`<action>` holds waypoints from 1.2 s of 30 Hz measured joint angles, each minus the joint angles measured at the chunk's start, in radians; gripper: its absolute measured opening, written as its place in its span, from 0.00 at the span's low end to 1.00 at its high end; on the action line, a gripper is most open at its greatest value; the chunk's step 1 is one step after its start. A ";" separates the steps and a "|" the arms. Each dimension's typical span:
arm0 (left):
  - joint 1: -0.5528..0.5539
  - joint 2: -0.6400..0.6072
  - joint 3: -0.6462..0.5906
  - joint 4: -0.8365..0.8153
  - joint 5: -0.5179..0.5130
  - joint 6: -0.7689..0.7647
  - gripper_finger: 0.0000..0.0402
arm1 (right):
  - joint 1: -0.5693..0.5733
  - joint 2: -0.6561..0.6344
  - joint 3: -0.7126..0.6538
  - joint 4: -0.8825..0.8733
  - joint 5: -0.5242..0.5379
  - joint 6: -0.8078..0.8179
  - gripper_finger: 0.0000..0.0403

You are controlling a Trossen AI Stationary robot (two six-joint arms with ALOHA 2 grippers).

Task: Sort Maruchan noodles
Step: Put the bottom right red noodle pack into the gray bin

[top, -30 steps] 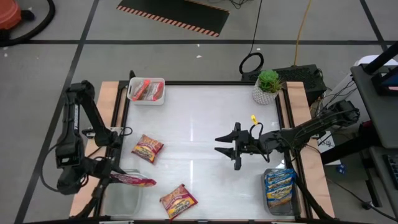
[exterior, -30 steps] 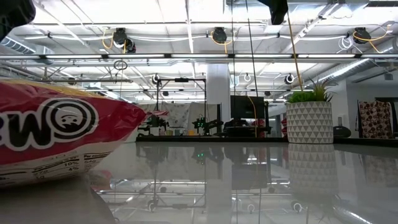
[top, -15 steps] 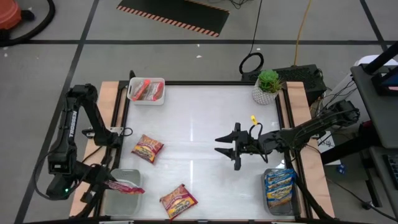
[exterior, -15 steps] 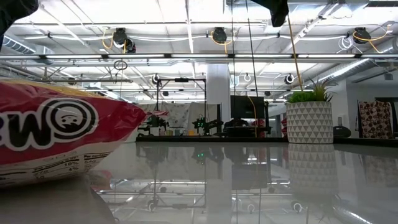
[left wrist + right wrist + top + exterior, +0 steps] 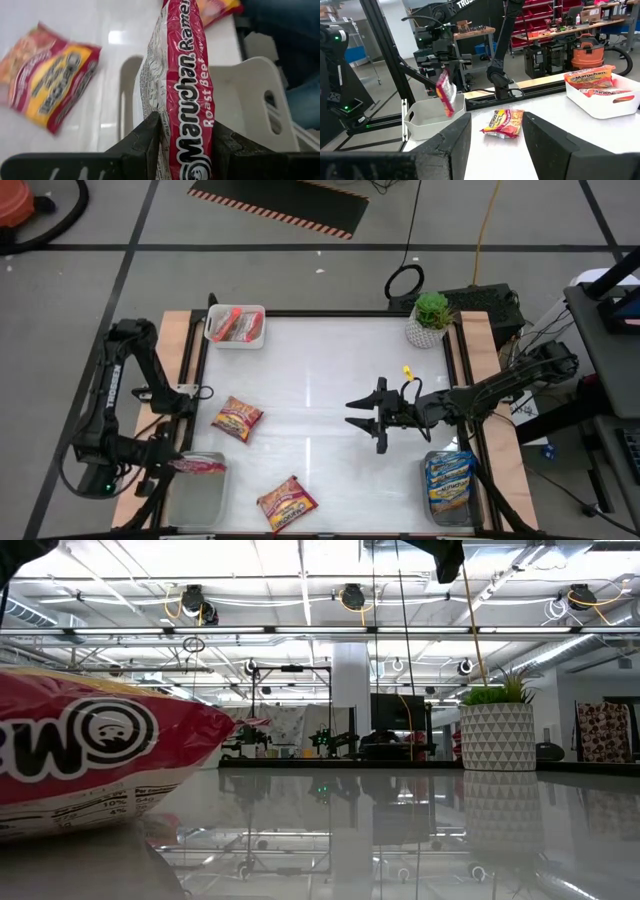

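My left gripper is shut on a dark red Maruchan noodle packet, which hangs over the clear bin at the table's near left corner. Two more red-and-yellow packets lie flat on the table, one left of centre and one by the near edge. The second fills the low view's left. My right gripper hovers open over the table's middle right, nothing between its fingers. My left gripper pinches the packet's two flat faces between its fingers, at the packet's near end. The fingers slant down from the table's left side. The packet stands edge-on, lifted clear, and hangs tilted above the clear bin.
A white bin with orange-red packets stands at the far left corner. A clear bin with blue packets is at the near right. A potted plant stands at the far right. Wooden rails edge both sides of the table.
My left gripper has swung toward the table's left edge and dipped, rolling at the wrist. The dark red packet has drawn back with it from beyond the clear bin's right side. It is still edge-on over the bin.
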 joint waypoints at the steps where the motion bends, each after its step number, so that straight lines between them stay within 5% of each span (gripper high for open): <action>1: -0.003 0.004 0.000 -0.011 0.016 -0.026 0.28 | 0.000 0.000 0.000 0.000 0.000 0.000 0.42; 13: -0.004 0.071 0.000 -0.073 0.082 -0.014 0.28 | 0.000 0.000 0.000 0.000 0.000 0.000 0.42; 36: 0.182 0.075 -0.014 -0.111 0.071 0.025 0.28 | -0.001 0.000 0.000 0.000 0.004 0.000 0.42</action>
